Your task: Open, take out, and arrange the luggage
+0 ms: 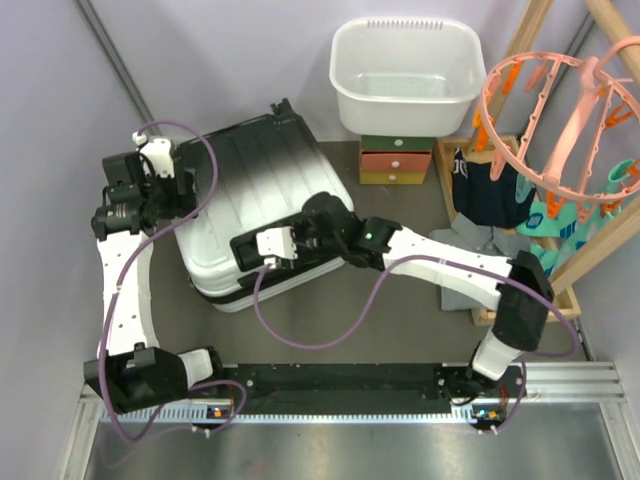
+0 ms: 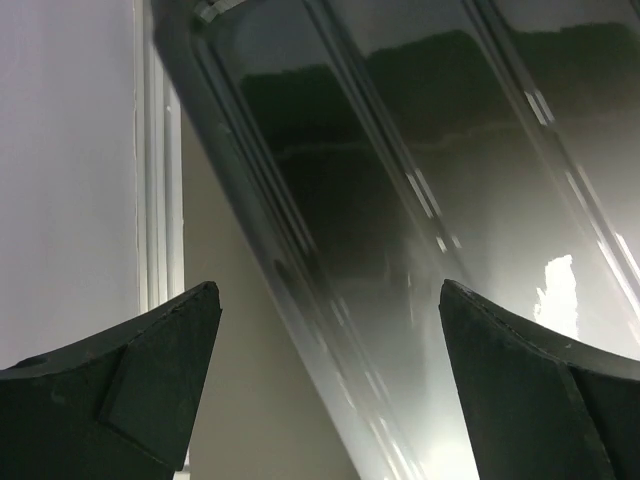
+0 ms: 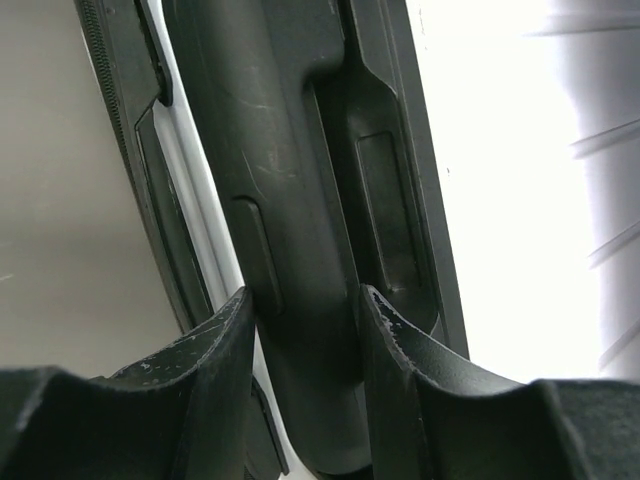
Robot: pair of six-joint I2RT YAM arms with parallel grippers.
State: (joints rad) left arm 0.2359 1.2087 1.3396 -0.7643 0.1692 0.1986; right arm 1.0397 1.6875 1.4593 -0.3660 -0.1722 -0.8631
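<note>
A dull brown table (image 1: pixel 400 320) stands between pale lilac walls, with a black rail (image 1: pixel 340 385) along its near edge. At the far side a white basket (image 1: pixel 400 110) sits on a green-and-orange drawer box (image 1: pixel 397 160). At the right, a wooden rack (image 1: pixel 600 240) carries a peach peg hanger (image 1: pixel 560 110) above dark clothes.

The luggage (image 1: pixel 260 180) lies flat and closed on the left half of the table, its black end far and its white end near.

The left arm rises along the table's left side and bends in toward the luggage's far-left corner. The left gripper (image 2: pixel 328 290) is spread wide, and the luggage's dark ribbed edge runs beyond the gap; it grips nothing.

The right arm folds at the right edge and stretches left across the table to the luggage's near side. The right gripper (image 3: pixel 308 300) is clamped on the black handle (image 3: pixel 290 150), one finger pressing each side of it.
</note>
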